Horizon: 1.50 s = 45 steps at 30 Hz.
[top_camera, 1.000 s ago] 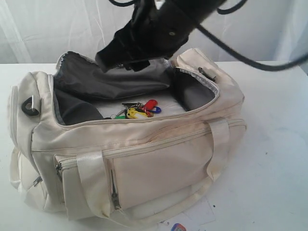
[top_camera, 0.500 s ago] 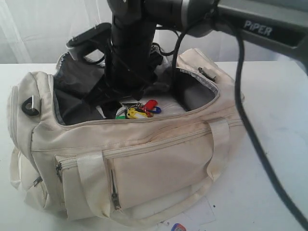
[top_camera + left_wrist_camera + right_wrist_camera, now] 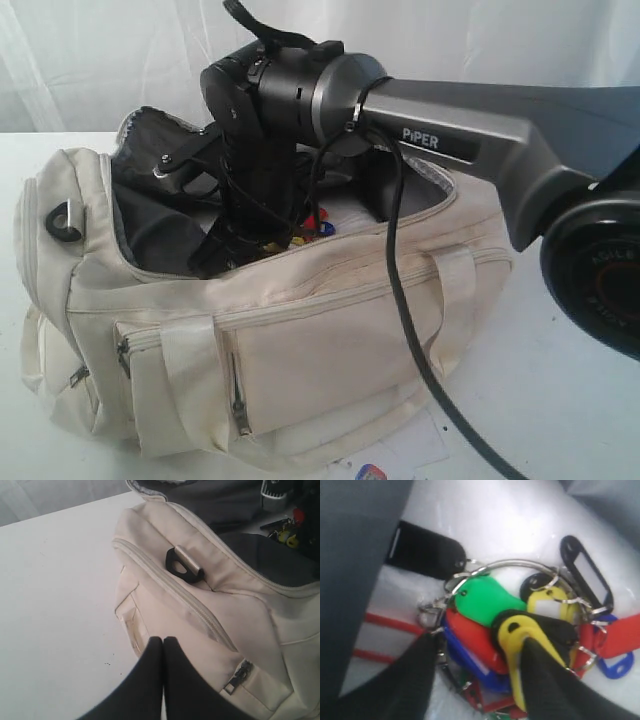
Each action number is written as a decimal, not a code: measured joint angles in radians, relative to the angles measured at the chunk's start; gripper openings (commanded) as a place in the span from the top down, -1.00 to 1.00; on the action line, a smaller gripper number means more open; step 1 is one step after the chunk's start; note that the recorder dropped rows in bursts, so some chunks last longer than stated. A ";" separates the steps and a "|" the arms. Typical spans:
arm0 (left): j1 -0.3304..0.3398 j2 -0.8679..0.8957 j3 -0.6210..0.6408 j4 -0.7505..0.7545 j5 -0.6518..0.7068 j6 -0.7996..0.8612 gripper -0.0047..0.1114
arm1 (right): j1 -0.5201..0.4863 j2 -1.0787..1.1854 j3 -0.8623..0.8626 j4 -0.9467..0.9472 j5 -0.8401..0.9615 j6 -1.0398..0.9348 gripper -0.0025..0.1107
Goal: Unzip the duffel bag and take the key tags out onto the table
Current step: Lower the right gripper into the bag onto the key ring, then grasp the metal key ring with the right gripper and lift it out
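I see the right gripper's point(image 3: 479, 647) jaws spread astride the key tags point(image 3: 485, 597): glossy oblong plastic, thin metal rings. Left gripper point(image 3: 163, 642) pinched closed.

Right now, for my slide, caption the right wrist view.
Right gripper straddling the key tags inside the duffel bag.

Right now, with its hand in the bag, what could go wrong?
The right gripper straddles the key tags, which splay on their rings; it might pinch only one tag, and the bunch could slip. The duffel bag has a high wall around the arm, so lifted tags could snag on it. The left gripper is shut, holding nothing, so the bag might drag.
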State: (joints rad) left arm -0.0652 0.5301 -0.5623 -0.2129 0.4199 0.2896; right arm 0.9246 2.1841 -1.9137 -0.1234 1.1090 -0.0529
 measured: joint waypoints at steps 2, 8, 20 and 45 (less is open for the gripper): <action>0.000 0.000 0.000 0.000 0.000 0.000 0.92 | 0.000 0.000 -0.002 -0.006 0.000 0.017 0.62; 0.000 0.000 0.000 0.000 0.002 0.000 0.92 | 0.000 -0.002 -0.008 -0.008 -0.001 0.026 0.96; 0.000 0.000 0.000 -0.002 0.002 0.000 0.92 | 0.000 -0.130 -0.008 -0.011 -0.009 0.030 0.96; 0.000 0.000 0.000 -0.004 0.002 0.002 0.92 | -0.153 -0.194 -0.008 0.339 -0.029 -0.031 0.96</action>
State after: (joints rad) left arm -0.0652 0.5301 -0.5623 -0.2167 0.4218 0.2914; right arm 0.7712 1.9906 -1.9216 0.2161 1.0804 -0.0840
